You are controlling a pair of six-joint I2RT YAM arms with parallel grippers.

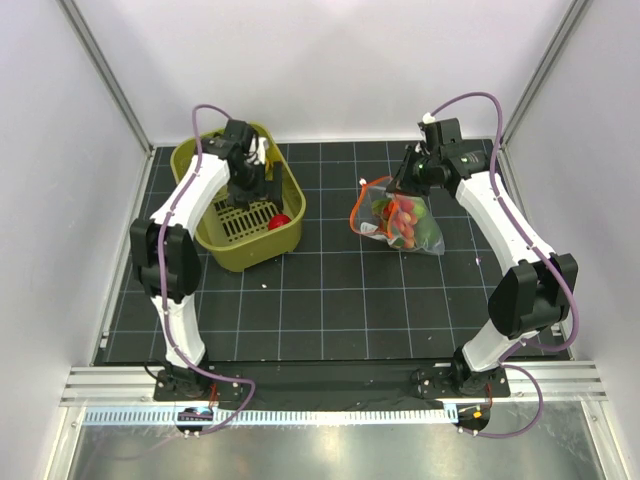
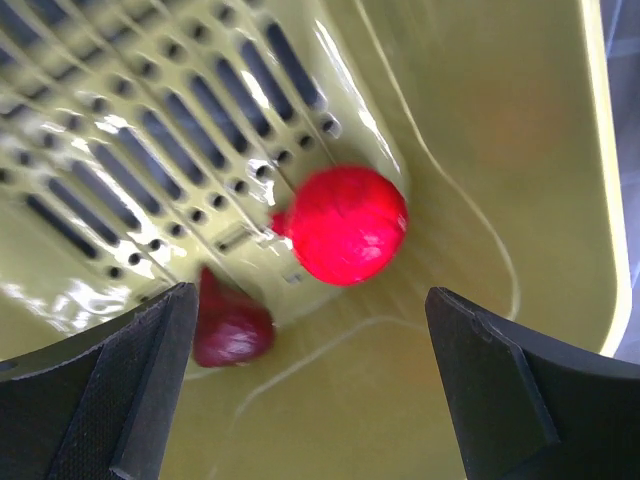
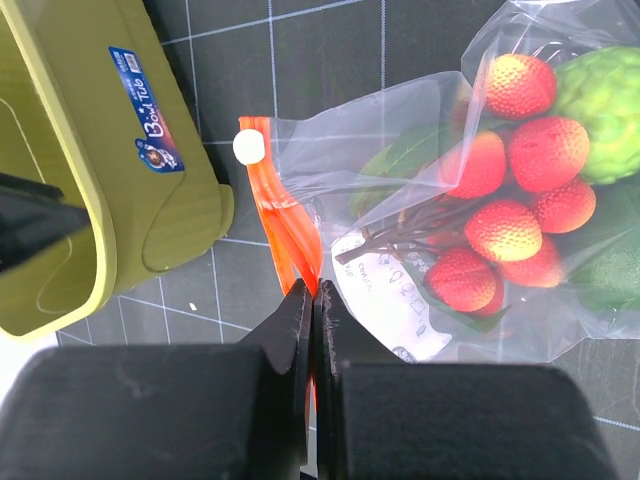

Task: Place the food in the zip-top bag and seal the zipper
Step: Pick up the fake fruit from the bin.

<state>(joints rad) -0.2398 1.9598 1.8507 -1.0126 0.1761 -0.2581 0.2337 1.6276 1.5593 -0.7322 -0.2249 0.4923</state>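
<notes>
The clear zip-top bag [image 1: 400, 220] lies right of centre with red lychee-like fruits [image 3: 520, 190] and a green fruit [image 3: 600, 85] inside. Its red-orange zipper [image 3: 285, 225] runs along the mouth, with a white slider [image 3: 247, 148] at the far end. My right gripper [image 3: 315, 295] is shut on the zipper and also shows in the top view [image 1: 405, 180]. My left gripper [image 2: 310, 350] is open inside the olive-green basket [image 1: 215, 235], above a red ball [image 2: 345, 225] and a dark red piece [image 2: 230, 325]; the ball also shows in the top view [image 1: 279, 221].
The basket's wall [image 3: 120, 170] with a blue label stands close to the left of the bag's mouth. Grey walls enclose the black gridded mat [image 1: 330, 300] at the back and both sides.
</notes>
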